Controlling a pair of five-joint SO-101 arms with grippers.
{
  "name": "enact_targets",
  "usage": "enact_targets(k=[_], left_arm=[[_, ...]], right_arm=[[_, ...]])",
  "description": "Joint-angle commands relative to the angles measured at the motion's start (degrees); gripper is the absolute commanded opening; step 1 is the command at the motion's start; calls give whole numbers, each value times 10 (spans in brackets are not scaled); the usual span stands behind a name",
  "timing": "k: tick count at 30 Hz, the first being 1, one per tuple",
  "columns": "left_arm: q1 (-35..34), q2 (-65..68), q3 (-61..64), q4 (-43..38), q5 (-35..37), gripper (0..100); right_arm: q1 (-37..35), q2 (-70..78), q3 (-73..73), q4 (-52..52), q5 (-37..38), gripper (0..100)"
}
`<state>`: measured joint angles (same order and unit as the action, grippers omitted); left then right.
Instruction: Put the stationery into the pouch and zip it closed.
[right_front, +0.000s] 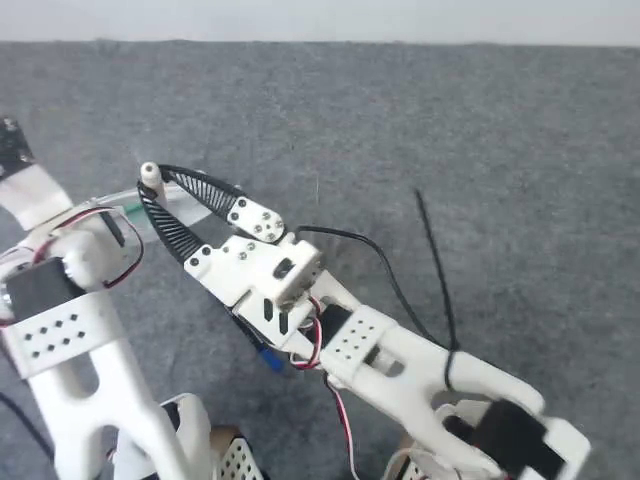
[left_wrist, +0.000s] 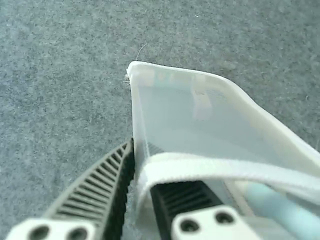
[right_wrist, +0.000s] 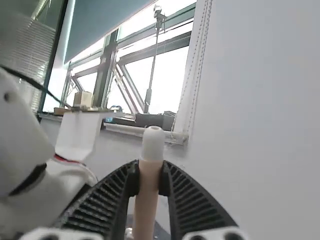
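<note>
Starting at the left edge of the high view, the left arm (right_front: 70, 330) stands tall and white over the grey bench (right_front: 520, 130). Its own camera gives the close-up: the left hand (left_wrist: 140, 150) is clamped on the open edge of the pouch (left_wrist: 200, 115), one black ribbed finger (left_wrist: 102, 187) outside the mesh wall and the other inside it. The pouch is a see-through white mesh bag with a white band along its rim, held up off the bench with its mouth toward the camera, and a pale blue pen (left_wrist: 272, 202) lies inside it at the lower right of that frame. From above, a sliver of the pouch (right_front: 115, 196) peeks out at the left, between the two arms.

Just to the right of it, the right hand (right_front: 152, 186) is closed on a cream pen (right_front: 150, 172), white cap up, right beside the pouch. The right wrist view confirms it: right hand (right_wrist: 149, 172) pinching the cream pen (right_wrist: 151, 145) between both tips, with a window (right_wrist: 130, 75) and a white wall behind.

Further right, something small and blue (right_front: 268, 358) pokes out from under the right arm; what it is cannot be told. Right of centre, a thin black strip (right_front: 432, 250) sticks out from the right arm over the bench.
</note>
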<state>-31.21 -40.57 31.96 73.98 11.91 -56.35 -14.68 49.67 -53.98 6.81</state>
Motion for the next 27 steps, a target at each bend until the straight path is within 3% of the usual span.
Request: enact_targets(k=[1, 8, 13, 23, 27], left_arm=[[4, -1, -6, -18, 10, 9], [3, -1, -6, -18, 9, 9], [3, 0, -5, -18, 9, 9], [3, 0, -5, -18, 9, 9], [2, 0, -5, -18, 9, 9]], right_arm=[[8, 35, -8, -31, 53, 6], [7, 60, 4, -30, 126, 31], [-17, 59, 34, -29, 160, 221], [-30, 54, 64, -29, 172, 164], [-30, -8, 78, 38, 171, 164]])
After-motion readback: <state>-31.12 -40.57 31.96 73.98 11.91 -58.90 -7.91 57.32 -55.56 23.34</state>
